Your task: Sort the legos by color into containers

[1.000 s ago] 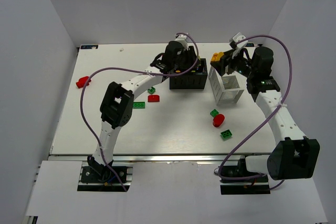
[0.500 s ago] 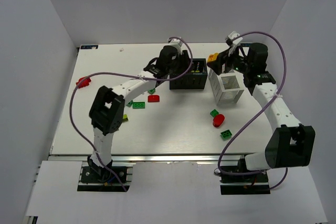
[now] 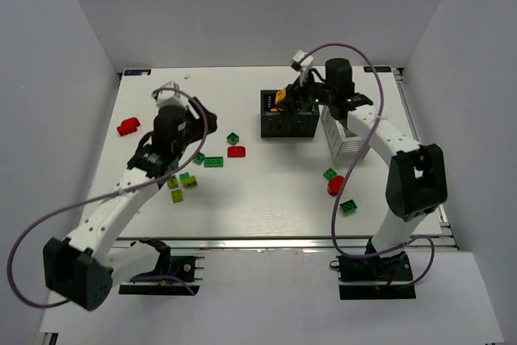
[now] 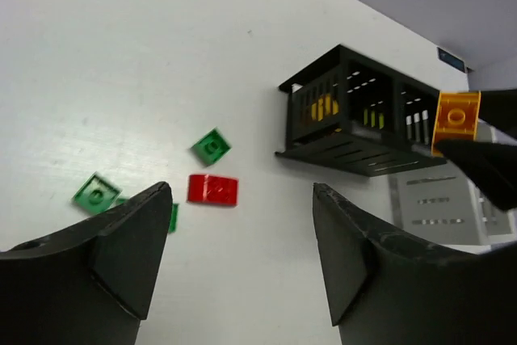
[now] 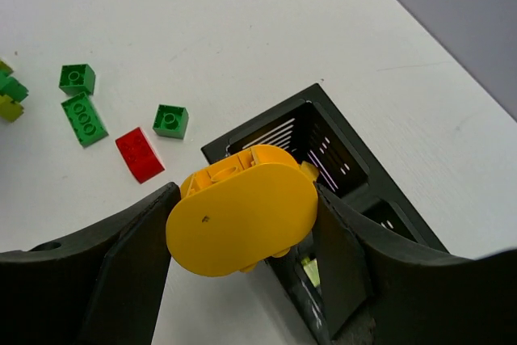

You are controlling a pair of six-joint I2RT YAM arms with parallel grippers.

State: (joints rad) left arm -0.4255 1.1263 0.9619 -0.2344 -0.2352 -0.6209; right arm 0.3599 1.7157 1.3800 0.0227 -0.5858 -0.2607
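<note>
The right tool is closed on a yellow rounded brick, gripped between both fingers above the left compartment of the black box. The left tool stands wide with nothing between its fingers, over the bench to the left of the box. A red brick and a green brick lie loose on the bench. The white basket stands just right of the box.

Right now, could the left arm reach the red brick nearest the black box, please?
Probably yes: the left gripper is open and empty, with the red brick uncovered on the table ahead.
</note>
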